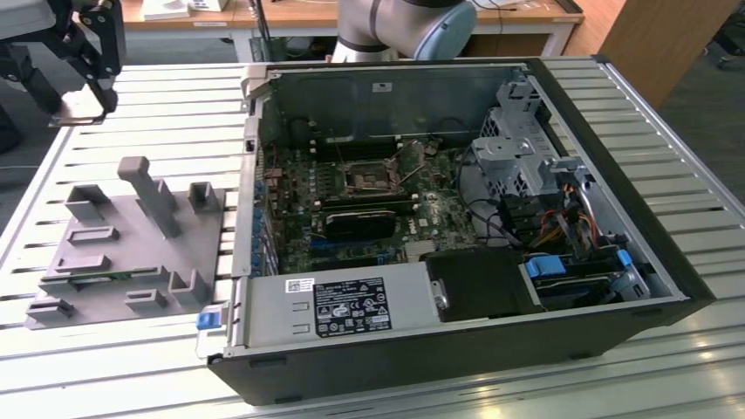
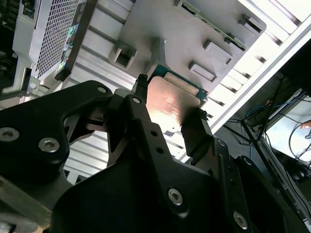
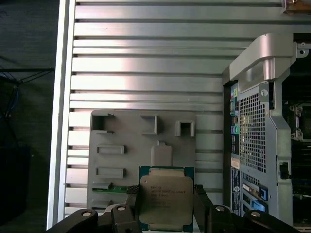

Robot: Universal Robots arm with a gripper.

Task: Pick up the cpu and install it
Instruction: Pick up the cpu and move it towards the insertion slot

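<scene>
Jaws clenched on cpu point(image 3: 166, 199), pressing two opposite edges, seen in both wrist views; metal lid faces first wrist camera. Cpu held in air, apart from grey tray point(image 3: 121, 131) below.

Handling, judged: light, stiff, flat. Smooth lid likely slippery, underside contacts fragile. Hold by thin rim edges only, gentle squeeze, keep level.

Tray sits on slatted worktop point(image 3: 146, 48). Beyond it, open case point(image 1: 466, 367). Socket point(image 1: 372, 177) on board inside, well apart from cpu.

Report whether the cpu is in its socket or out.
Out. The gripper clamps the cpu by two edges, aloft outside the case.
</scene>
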